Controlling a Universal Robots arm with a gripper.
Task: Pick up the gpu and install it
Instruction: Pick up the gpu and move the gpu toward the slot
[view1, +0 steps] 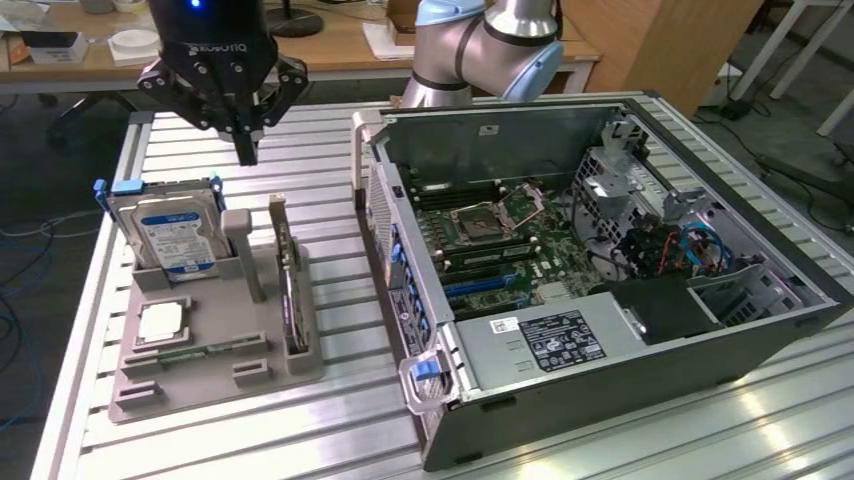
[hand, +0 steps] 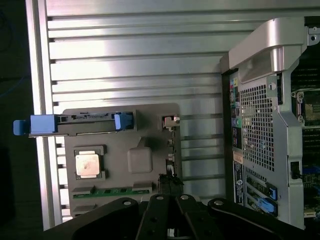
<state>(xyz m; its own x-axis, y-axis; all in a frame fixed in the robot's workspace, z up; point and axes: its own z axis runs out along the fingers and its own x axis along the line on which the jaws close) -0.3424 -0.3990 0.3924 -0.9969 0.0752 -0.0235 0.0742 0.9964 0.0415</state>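
While the end effector (view1: 247, 152) hangs over the bench (view1: 327, 150) with its fingers pressed together and nothing in them, the gpu (view1: 286, 285) stands on edge in a slot of the gray holder (view1: 200, 378), just below it and not touched. The drive (view1: 167, 235) sits upright in the same holder, right beside the gpu. The open case (view1: 601, 330) lies further off to the side.

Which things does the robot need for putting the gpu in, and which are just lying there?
For the job: gpu, upright in the gray holder; end effector, shut, over the holder; open computer case.
Just lying about: hard drive; CPU; memory stick.
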